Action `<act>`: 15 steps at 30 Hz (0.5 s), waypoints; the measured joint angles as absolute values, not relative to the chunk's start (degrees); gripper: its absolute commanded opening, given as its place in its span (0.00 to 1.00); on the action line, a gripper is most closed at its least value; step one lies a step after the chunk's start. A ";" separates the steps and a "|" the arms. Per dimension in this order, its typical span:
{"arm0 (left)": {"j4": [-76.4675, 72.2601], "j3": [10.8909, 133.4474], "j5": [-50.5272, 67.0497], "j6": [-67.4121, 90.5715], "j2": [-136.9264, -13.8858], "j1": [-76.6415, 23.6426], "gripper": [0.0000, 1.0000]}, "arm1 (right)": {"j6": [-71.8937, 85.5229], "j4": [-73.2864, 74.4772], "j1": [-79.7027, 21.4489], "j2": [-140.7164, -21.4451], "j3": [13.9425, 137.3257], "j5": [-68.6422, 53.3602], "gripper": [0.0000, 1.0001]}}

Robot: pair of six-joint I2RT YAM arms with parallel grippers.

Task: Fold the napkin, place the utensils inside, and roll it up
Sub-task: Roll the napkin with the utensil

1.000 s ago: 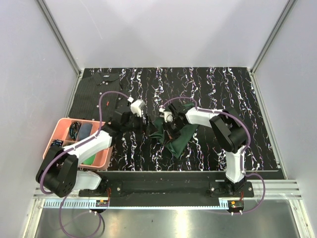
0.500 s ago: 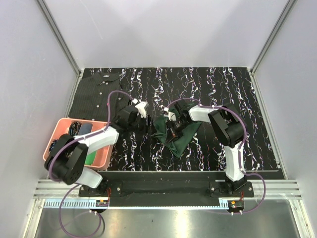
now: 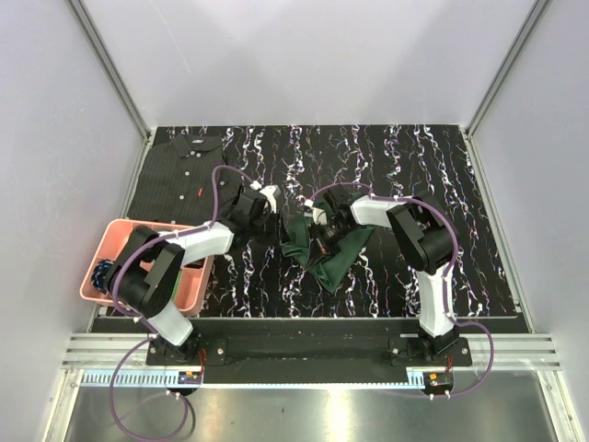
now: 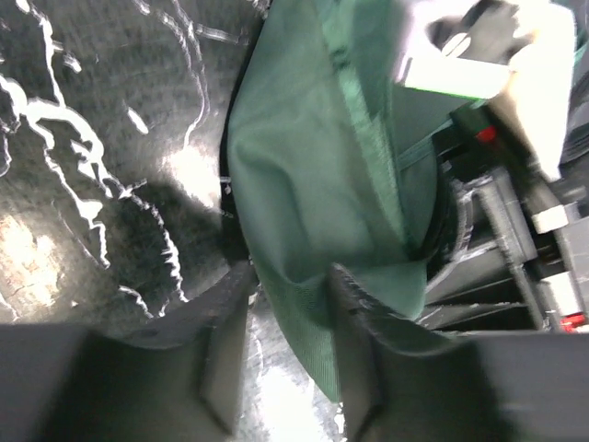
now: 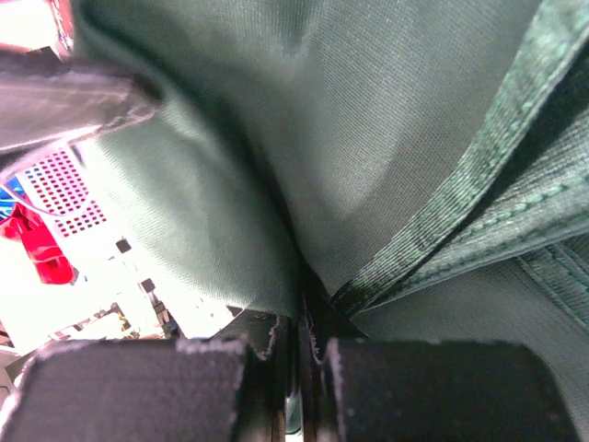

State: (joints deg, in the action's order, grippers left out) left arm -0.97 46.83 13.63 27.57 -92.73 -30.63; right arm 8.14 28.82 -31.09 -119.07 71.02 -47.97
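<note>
The dark green napkin lies crumpled at the table's middle. Part of it is lifted by my right gripper, which is shut on a fold of the cloth, with the hem running out from between the jaws. My left gripper has reached the napkin's left side. In the left wrist view a hanging corner of the napkin sits between its two fingers. The cloth touches the right finger, and a gap still shows at the left one. The utensils are out of view.
A dark pinstriped shirt lies at the table's far left corner. A pink tray with small items stands at the near left, under the left arm. The black marbled tabletop stretches off to the right.
My left arm has moved a little closer to the napkin, and its jaws have narrowed around the hanging corner. The right gripper has kept its hold and barely moved.
</note>
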 measured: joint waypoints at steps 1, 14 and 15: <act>-0.32 46.83 13.61 27.59 -92.88 -30.63 0.19 | 8.14 28.82 -31.09 -119.07 71.02 -47.94 0.00; 7.73 47.51 15.79 23.75 -93.80 -30.65 0.80 | 8.19 29.34 -30.96 -119.07 71.02 -47.75 0.00; 7.75 47.53 15.42 23.20 -93.25 -30.68 0.82 | 8.19 29.43 -30.89 -119.07 71.02 -47.75 0.00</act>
